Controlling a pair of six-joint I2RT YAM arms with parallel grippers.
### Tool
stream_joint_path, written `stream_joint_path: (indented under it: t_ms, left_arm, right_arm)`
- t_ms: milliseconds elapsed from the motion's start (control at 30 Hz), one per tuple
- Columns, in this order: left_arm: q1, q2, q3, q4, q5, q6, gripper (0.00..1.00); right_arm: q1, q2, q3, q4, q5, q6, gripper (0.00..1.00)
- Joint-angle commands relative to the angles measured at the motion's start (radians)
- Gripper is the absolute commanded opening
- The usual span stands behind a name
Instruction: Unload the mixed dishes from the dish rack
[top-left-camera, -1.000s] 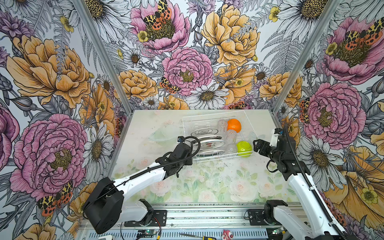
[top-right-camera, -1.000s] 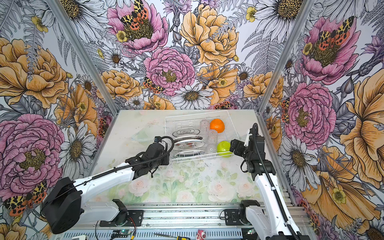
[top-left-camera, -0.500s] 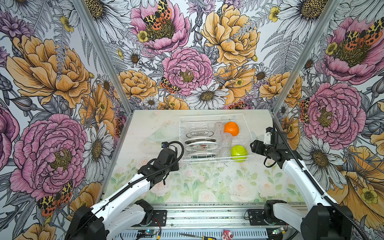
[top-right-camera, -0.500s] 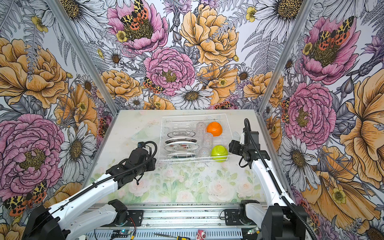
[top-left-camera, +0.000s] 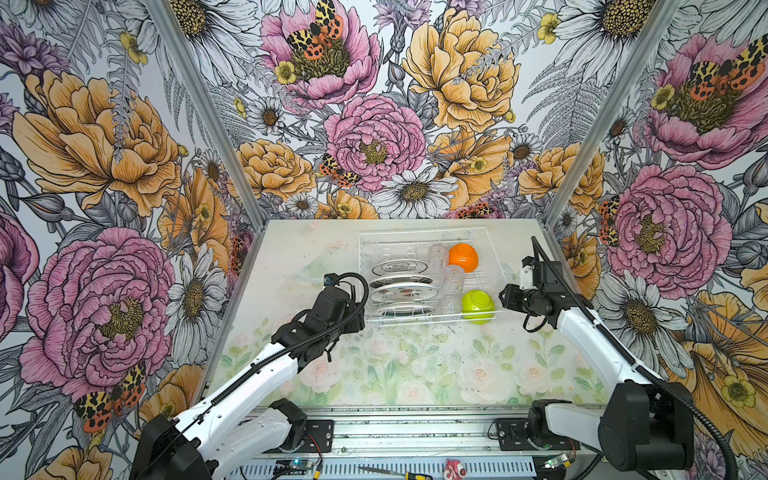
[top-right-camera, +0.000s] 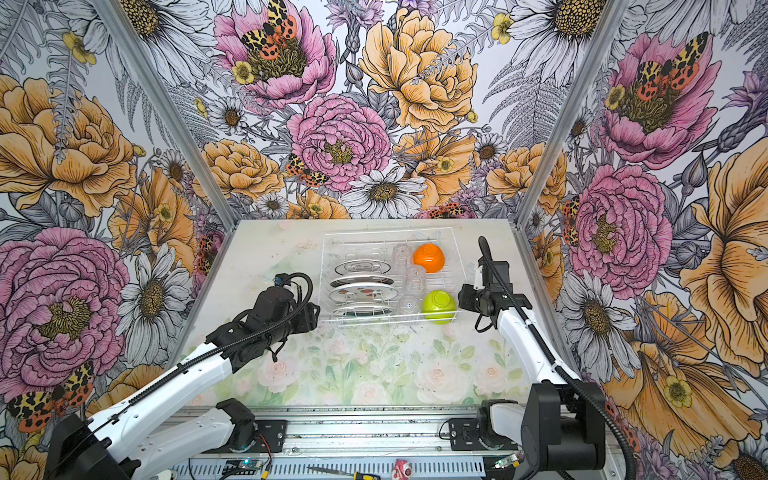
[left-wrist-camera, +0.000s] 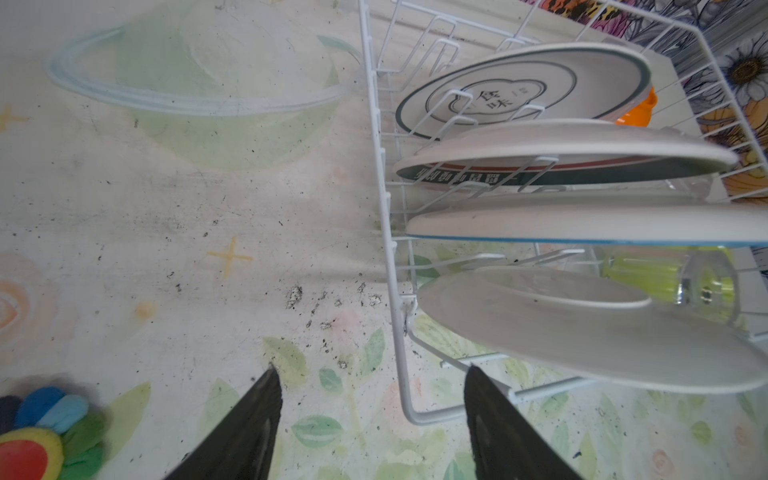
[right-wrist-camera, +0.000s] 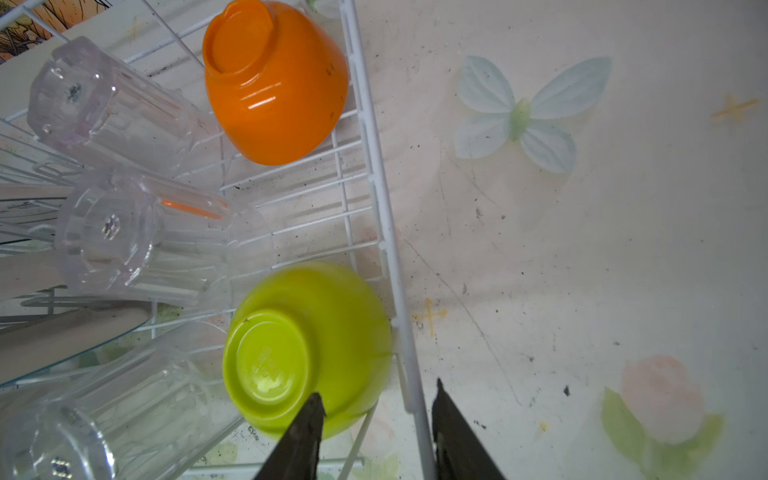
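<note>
1. Now the left gripper (left-wrist-camera: 372, 368), jaws spread, straddles the dish rack's (right-wrist-camera: 382, 224) corner; plates (left-wrist-camera: 582, 332) stand just inside.
2. The right gripper (right-wrist-camera: 378, 388) straddles the rack's side wire beside the lime bowl (right-wrist-camera: 307, 332); grip unclear.

the left arm (top-left-camera: 253, 372) reaches forward and inward, low over the table, the left gripper (left-wrist-camera: 370, 370) with jaws spread wide. the right arm (top-left-camera: 590, 332) rises along the right side, the right gripper (right-wrist-camera: 378, 388) pointing left, its jaws parted more narrowly.

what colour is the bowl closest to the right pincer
The bowl is lime green, clearest in the right wrist view.
</note>
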Motion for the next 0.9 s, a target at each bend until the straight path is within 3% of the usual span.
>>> stream_joint_path:
  t_ms: [0,367,600,667,867]
  left_arm:
    - [0.003,0.005,0.027,0.049,0.016,0.021,0.80]
    - [0.003,0.062,0.053,0.125,0.067,0.051,0.98]
    - [0.003,0.052,0.054,0.132,0.068,0.056,0.99]
    - [0.003,0.050,0.051,0.136,0.066,0.055,0.99]
    - [0.003,0.067,0.057,0.143,0.075,0.049,0.99]
  right_arm:
    - [0.041,0.031,0.027,0.004,-0.004,-0.018,0.41]
    - [0.084,0.095,0.031,0.016,0.019,-0.019,0.29]
    - [0.099,0.078,-0.010,0.016,0.012,-0.018,0.11]
    - [0.103,0.070,-0.022,0.016,0.007,-0.020,0.01]
    - [0.122,0.051,-0.047,0.011,0.002,-0.023,0.00]
